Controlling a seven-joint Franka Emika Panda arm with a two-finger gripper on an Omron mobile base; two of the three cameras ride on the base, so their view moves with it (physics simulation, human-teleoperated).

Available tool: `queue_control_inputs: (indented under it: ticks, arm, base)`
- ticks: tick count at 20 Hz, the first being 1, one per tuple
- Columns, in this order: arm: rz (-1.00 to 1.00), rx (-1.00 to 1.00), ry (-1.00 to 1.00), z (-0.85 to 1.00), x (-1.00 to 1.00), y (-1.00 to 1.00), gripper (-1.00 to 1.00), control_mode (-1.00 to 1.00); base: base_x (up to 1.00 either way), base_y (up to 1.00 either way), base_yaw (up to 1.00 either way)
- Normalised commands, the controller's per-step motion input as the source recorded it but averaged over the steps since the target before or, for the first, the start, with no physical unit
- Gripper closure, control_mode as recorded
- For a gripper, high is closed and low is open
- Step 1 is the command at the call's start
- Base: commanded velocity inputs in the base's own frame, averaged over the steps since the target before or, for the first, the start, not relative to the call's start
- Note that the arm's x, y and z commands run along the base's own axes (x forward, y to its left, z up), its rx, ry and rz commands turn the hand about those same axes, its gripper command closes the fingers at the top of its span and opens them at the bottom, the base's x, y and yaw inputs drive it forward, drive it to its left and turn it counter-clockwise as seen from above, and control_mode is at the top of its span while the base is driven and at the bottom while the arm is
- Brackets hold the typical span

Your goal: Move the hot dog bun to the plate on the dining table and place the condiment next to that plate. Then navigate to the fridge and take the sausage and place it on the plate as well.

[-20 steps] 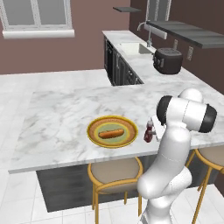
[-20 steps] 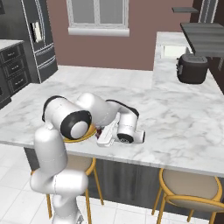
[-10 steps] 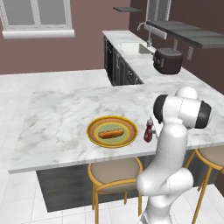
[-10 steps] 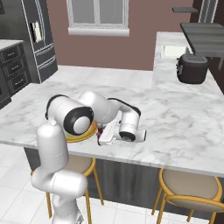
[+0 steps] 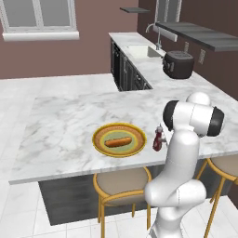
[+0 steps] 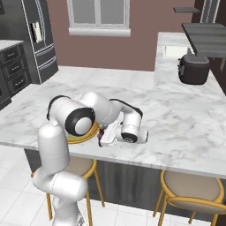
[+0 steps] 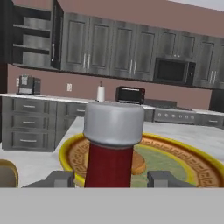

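You had the gripper (image 7: pixel 109 177) part-open astride the condiment (image 7: pixel 113 148) at frame centre: rigid, top-heavy, best held mid-body.

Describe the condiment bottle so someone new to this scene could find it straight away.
On the marble dining table, look beside the yellow plate that holds the bun. The condiment stands upright at the plate's rim nearest the robot: a small red bottle, white-capped.

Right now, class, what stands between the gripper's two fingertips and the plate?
The condiment stands upright between the gripper fingertips, directly before the plate, in the hand view.
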Motion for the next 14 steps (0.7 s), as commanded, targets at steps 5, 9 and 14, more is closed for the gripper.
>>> queue_control_inputs:
  ticks: [5, 9, 14]
  arm:
    - [0.0, 0.0, 0.0, 0.05, -0.07, 0.0, -1.0, -1.0]
    - [0.0, 0.0, -0.01, 0.24, -0.13, 0.0, -1.0, -1.0]
    - [-0.02, 0.0, -0.06, 0.53, -0.13, 0.0, -1.0, -1.0]
  base:
    - [0.0, 0.0, 0.0]
    - [0.0, 0.0, 0.0]
    - [0.0, 0.0, 0.0]
